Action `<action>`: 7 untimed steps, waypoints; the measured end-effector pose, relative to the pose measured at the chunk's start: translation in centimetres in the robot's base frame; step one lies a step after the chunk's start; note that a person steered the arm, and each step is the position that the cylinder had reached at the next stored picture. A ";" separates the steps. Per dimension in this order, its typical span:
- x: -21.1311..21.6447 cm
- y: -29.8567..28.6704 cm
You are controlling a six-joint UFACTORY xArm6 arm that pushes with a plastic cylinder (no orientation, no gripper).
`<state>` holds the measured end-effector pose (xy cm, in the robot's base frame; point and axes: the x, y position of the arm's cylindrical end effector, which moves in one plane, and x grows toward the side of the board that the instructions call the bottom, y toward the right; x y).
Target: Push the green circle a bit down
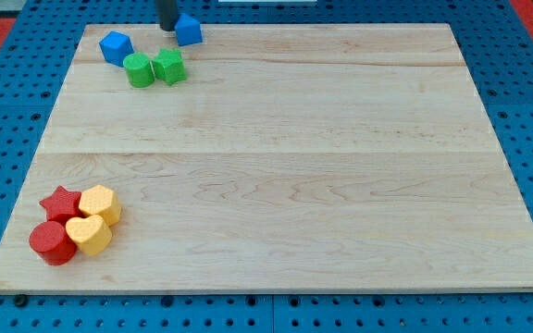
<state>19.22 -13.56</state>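
The green circle point(139, 70) lies near the board's top left, touching a green star-like block point(169, 67) on its right. A blue block point(116, 47) sits just up and left of the circle. Another blue block point(188, 30) lies at the top edge. My tip point(167, 28) stands at the top edge just left of that blue block, above and to the right of the green circle, with the green star-like block straight below my tip.
The wooden board point(276, 166) lies on a blue perforated table. At the bottom left is a cluster: a red star point(61, 203), a red cylinder point(52, 242), a yellow hexagon-like block point(100, 203) and a yellow heart point(89, 235).
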 end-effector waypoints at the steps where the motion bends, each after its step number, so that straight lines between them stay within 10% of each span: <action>1: 0.4 4.9; 3: 5.3 12.5; 7: 3.8 -0.2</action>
<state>23.06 -13.79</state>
